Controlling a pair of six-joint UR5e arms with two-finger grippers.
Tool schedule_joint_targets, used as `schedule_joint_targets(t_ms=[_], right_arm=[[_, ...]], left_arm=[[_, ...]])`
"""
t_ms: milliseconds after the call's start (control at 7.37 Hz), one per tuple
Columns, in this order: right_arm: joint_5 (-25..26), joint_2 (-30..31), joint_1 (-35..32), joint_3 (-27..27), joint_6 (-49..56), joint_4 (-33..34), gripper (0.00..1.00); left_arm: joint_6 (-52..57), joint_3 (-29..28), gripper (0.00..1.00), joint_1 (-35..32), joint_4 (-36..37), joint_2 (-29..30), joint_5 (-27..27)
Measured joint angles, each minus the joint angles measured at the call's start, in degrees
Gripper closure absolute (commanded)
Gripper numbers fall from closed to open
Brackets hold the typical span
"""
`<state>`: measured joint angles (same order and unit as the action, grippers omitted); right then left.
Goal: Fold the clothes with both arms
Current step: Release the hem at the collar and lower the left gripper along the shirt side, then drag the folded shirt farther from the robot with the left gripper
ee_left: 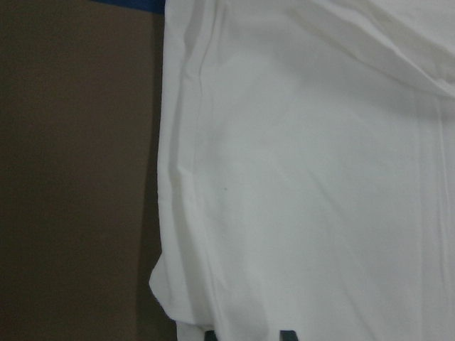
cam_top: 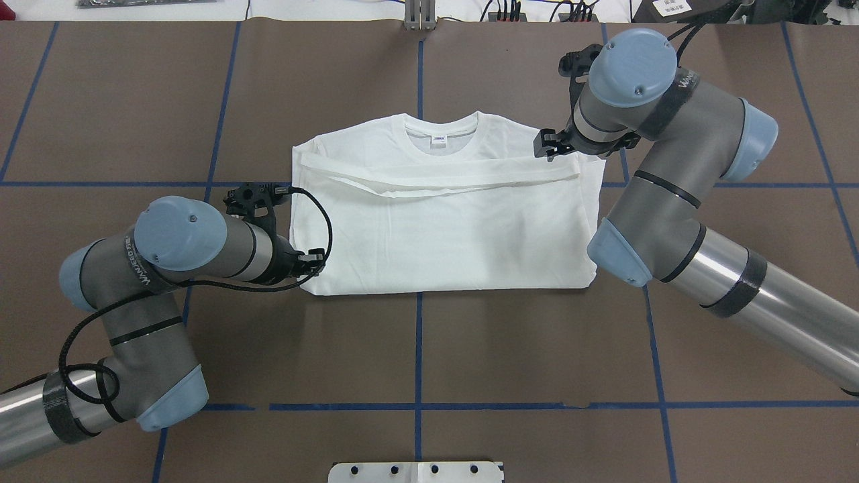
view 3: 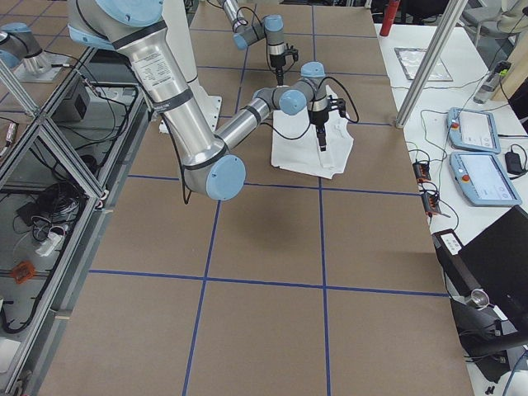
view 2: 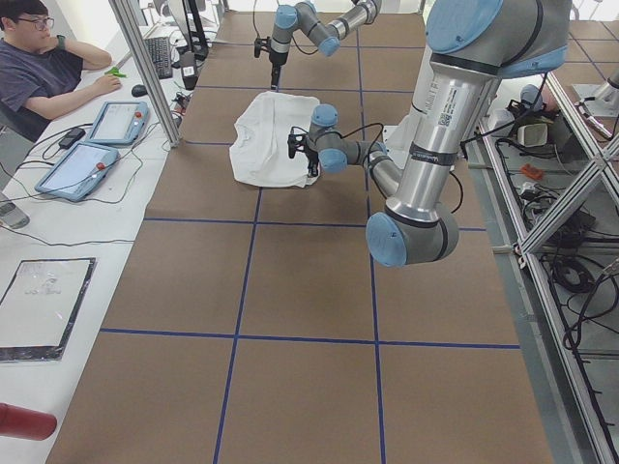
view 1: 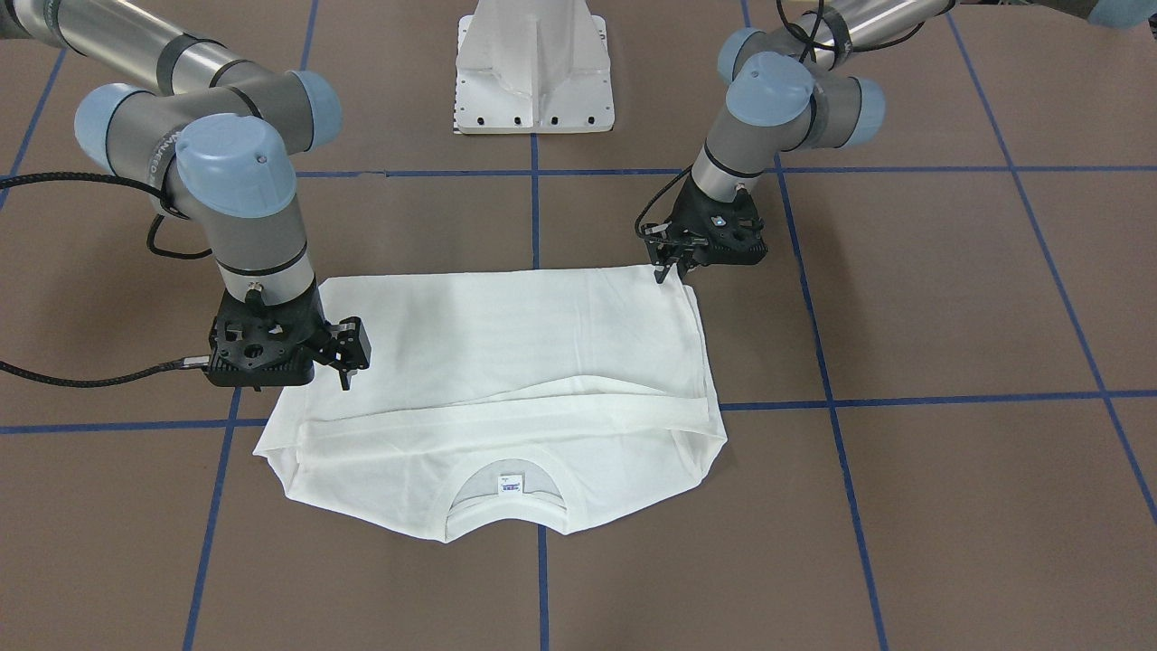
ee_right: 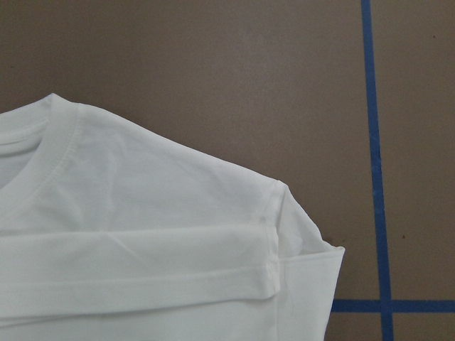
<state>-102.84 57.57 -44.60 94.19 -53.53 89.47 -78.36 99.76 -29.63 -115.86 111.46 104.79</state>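
The white shirt (view 1: 506,362) lies flat on the brown table, sleeves folded across the chest, with the neck label (cam_top: 439,139) on the far side from the robot. My left gripper (cam_top: 315,258) hovers low over the shirt's near left corner. Two fingertips (ee_left: 206,334) show apart at the bottom of the left wrist view, with cloth (ee_left: 306,177) between them. My right gripper (cam_top: 547,144) stands over the far right shoulder (ee_right: 284,206). It looks open and holds nothing. The shirt is not lifted anywhere.
The white pedestal base (view 1: 533,81) stands at the robot's side of the table. Blue tape lines (view 1: 904,398) grid the brown surface. A person (view 2: 39,68) sits at a side desk with tablets (view 2: 77,169). Bare table surrounds the shirt.
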Motion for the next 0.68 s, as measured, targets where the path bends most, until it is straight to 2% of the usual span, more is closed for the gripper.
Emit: schedule_joint_targets(t_ms=[407,678], right_arm=[[0.0,0.1,0.3,0.0,-0.3,0.0,0.01],[0.0,0.3,0.9,0.0,-0.5,-1.4,0.01]], left_arm=[[0.2,0.5,1.0,-0.4,0.2,-0.6,0.0],[3.2,3.0,1.0,-1.7,0.9,-3.8,0.2]])
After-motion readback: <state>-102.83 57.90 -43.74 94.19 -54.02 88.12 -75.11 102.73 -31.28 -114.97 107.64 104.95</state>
